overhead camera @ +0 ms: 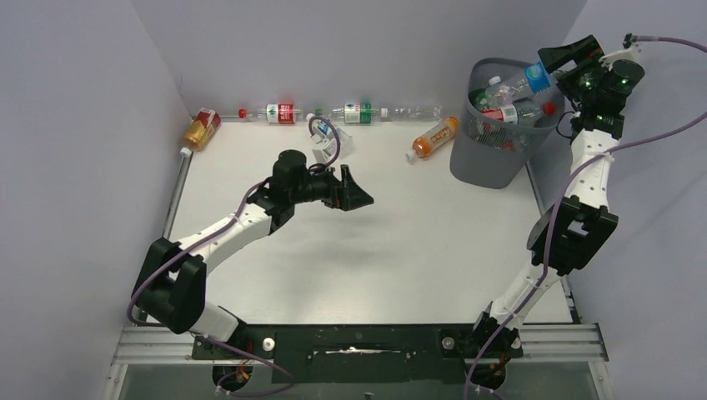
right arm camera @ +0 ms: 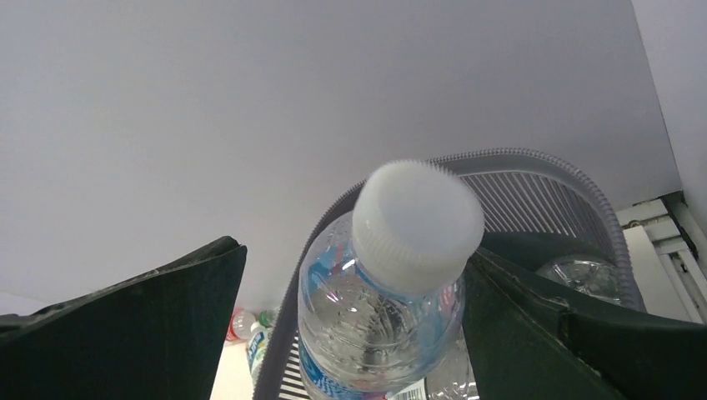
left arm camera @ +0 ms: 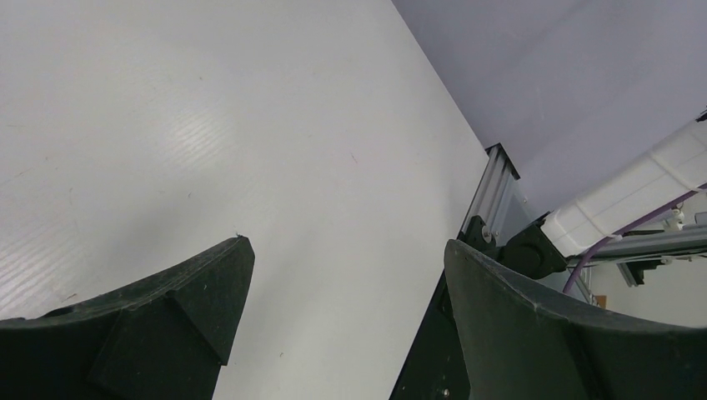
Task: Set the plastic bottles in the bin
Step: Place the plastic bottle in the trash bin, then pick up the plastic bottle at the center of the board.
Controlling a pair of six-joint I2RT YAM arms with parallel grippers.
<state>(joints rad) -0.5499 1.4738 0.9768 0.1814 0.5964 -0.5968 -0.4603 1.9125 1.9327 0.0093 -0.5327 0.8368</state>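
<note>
Over the bin point(overhead camera: 488, 158) the right tool point(right arm camera: 354, 254) gapes — bottle point(right arm camera: 379, 308) between its jaws, cap toward wrist — left tool point(left arm camera: 348, 242) spread, empty.

On my white table point(overhead camera: 375, 267) I see the mesh bin point(overhead camera: 492, 162) at far right, an orange bottle point(overhead camera: 433, 138) lying just left of it, clear bottles point(overhead camera: 360, 112) along the far edge and an amber bottle point(overhead camera: 202, 129) at far left.
</note>
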